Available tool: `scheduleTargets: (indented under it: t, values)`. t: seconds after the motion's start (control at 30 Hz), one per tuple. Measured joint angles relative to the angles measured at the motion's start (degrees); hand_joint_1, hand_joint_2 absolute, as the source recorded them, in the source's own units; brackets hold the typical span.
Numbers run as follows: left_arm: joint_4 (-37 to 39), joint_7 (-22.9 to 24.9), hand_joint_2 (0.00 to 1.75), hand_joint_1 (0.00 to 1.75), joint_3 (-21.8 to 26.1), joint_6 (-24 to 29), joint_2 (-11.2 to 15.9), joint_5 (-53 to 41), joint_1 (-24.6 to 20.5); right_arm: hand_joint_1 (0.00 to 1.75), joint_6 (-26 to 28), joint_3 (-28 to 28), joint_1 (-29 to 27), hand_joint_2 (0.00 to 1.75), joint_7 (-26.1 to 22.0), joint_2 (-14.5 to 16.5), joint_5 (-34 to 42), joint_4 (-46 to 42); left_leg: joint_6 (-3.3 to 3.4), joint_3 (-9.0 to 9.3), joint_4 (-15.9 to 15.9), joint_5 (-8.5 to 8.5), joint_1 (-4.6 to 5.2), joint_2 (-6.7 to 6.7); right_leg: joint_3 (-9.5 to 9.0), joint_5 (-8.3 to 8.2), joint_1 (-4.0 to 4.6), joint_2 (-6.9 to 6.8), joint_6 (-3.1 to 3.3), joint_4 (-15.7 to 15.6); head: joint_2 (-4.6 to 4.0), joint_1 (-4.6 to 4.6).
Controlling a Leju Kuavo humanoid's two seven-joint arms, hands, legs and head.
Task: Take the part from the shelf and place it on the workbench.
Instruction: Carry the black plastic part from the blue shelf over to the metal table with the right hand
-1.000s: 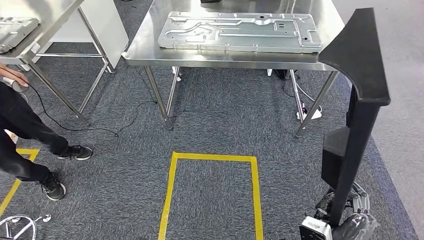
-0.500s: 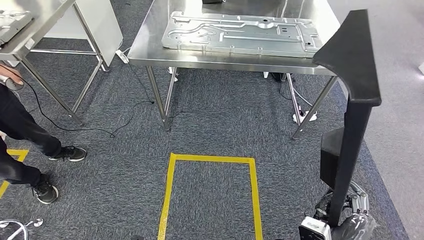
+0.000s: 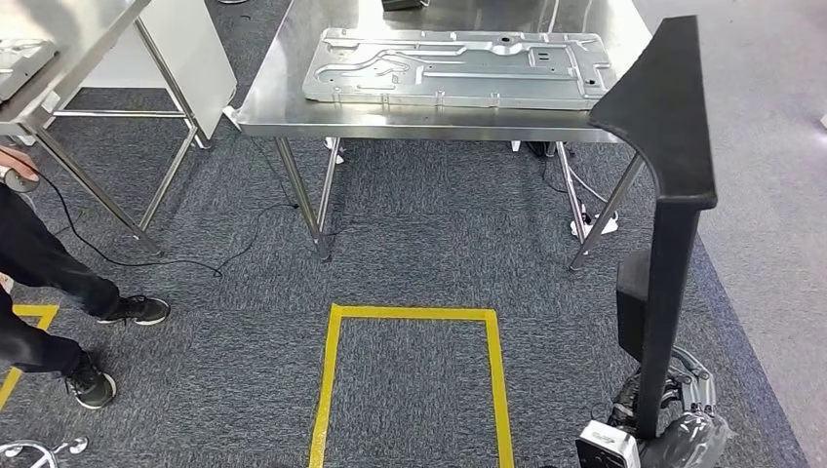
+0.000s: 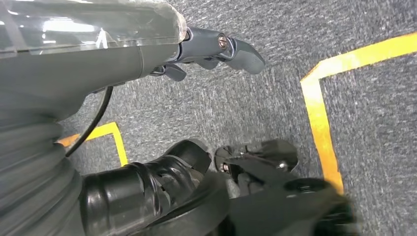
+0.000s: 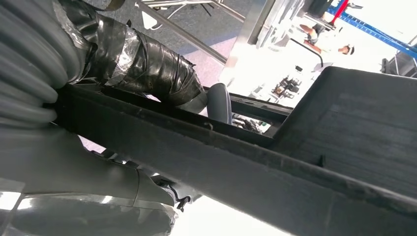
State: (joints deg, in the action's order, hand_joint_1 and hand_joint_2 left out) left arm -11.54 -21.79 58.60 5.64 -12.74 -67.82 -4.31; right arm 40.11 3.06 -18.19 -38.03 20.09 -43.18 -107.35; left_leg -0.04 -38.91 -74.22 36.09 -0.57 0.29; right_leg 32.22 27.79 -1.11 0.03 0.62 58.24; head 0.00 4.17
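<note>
Carrying the part (image 3: 668, 146) toward the table (image 3: 273, 107), you are in the transport step: the long black piece stands upright at about 4 o'clock in the head view, its flared top reaching up to 2 o'clock, and your right hand (image 3: 683, 429) is clamped around its lower end down at 5 o'clock. The right wrist view shows the thumb (image 5: 147, 64) laid against the part's dark bar, so that grasp looks firm. Your left hand (image 4: 216, 46) hangs over the carpet with nothing in it, fingers apart.

The table sits at 12 o'clock, just beyond the yellow floor marking (image 3: 414, 375), and a grey metal panel (image 3: 453, 68) covers most of its top. A person's legs (image 3: 49, 292) stand at 9 o'clock beside a second table (image 3: 59, 58).

Next, I judge, you need to close the gap to the table, then lift the part above the edge and find a bare stretch of steel beside the panel. Watch the tall top for swing as you step.
</note>
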Motion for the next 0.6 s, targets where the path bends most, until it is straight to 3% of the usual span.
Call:
scheduleTargets:
  t: [0.03, 0.07, 0.1, 0.17, 0.23, 0.33, 0.4, 0.47, 0.5, 0.53, 0.6]
  values:
    - [0.00, 0.00, 1.75, 0.00, 0.00, -0.01, 0.01, -0.02, 0.04, 1.75, 0.00, -0.01, 0.00, 1.75, -0.04, 0.00, -0.04, 0.01, -0.21, -0.11, 0.32, -1.06, -0.22, 0.01, -0.09, 0.14, -0.13, 0.07, -0.14, 0.07, 0.00, 0.00]
    - [0.00, 0.00, 1.75, 0.00, 0.00, -0.01, 0.02, -0.06, 0.05, 1.75, 0.00, -0.01, 0.01, 1.75, -0.09, 0.00, -0.08, 0.01, -0.39, 0.94, 2.94, -3.13, -0.43, 0.02, -0.25, 0.32, -0.31, 0.16, -0.39, 0.18, 0.00, 0.00]
    - [0.00, 0.00, 1.75, 0.00, 0.00, -0.02, 0.04, -0.11, 0.03, 1.75, 0.00, -0.02, 0.05, 1.75, -0.14, 0.00, -0.13, 0.01, -0.55, 2.69, 6.98, -5.45, -0.62, 0.02, -0.46, 0.56, -0.50, 0.24, -0.71, 0.32, 0.00, 0.00]
    - [0.00, 0.01, 1.75, 0.00, -0.01, -0.06, 0.05, -0.21, -0.03, 1.75, 0.00, -0.03, 0.21, 1.75, -0.26, 0.00, -0.23, -0.02, -0.53, 5.66, 13.44, -8.05, -0.53, -0.20, -0.75, 1.00, -0.58, 0.38, -1.52, 0.57, 0.00, 0.00]
    - [0.00, 0.02, 1.75, 0.00, -0.01, -0.11, 0.07, -0.26, -0.05, 1.75, 0.00, -0.07, 0.40, 1.75, -0.38, -0.01, -0.41, -0.06, 0.06, 6.36, 14.91, -8.05, -0.14, -0.44, -0.89, 1.11, -0.45, 0.44, -2.28, 0.46, 0.00, 0.01]
    - [0.00, 0.02, 1.75, 0.00, 0.00, -0.11, 0.14, -0.43, -0.04, 1.75, 0.00, -0.09, 0.52, 1.75, -0.53, -0.02, -0.65, -0.14, 1.49, 6.64, 15.43, -8.34, -0.20, -0.46, -0.88, 1.73, -0.66, 0.32, -3.24, 1.05, 0.00, 0.03]
    - [0.00, 0.00, 1.75, 0.00, 0.00, -0.13, 0.14, -0.55, -0.11, 1.75, 0.01, -0.09, 0.63, 1.75, -0.59, -0.03, -0.80, -0.21, 2.28, 6.85, 15.73, -8.41, -0.22, -0.39, 1.31, 4.35, -0.63, 0.16, -3.38, 5.81, 0.00, 0.05]
    - [0.00, 0.00, 1.75, 0.00, 0.00, -0.13, 0.14, -0.61, -0.12, 1.75, 0.01, -0.09, 0.69, 1.75, -0.60, -0.06, -0.93, -0.24, 2.75, 6.91, 15.73, -8.22, 0.09, -0.31, 5.37, 7.40, -0.40, 0.15, -3.29, 13.31, 0.00, 0.05]
    - [0.00, 0.00, 1.75, 0.00, 0.00, -0.13, 0.14, -0.62, -0.09, 1.75, 0.00, -0.09, 0.69, 1.75, -0.59, -0.08, -0.97, -0.23, 2.90, 6.99, 15.72, -8.10, 0.29, -0.29, 6.82, 7.75, -0.28, 0.15, -3.17, 15.68, 0.00, 0.04]
    - [0.00, 0.00, 1.75, 0.00, 0.00, -0.13, 0.14, -0.62, -0.05, 1.75, 0.00, -0.09, 0.70, 1.75, -0.57, -0.08, -0.98, -0.23, 3.04, 7.14, 15.71, -7.97, 0.50, -0.31, 7.31, 6.97, -0.14, 0.15, -2.96, 16.04, 0.00, 0.04]
    - [0.00, 0.01, 1.75, 0.00, 0.00, -0.13, 0.13, -0.65, -0.01, 1.75, 0.00, -0.09, 0.73, 1.75, -0.55, -0.09, -1.07, -0.23, 3.15, 7.67, 15.71, -7.63, 0.87, -0.40, 5.13, 2.84, 0.31, 0.15, -2.11, 10.61, 0.00, 0.04]
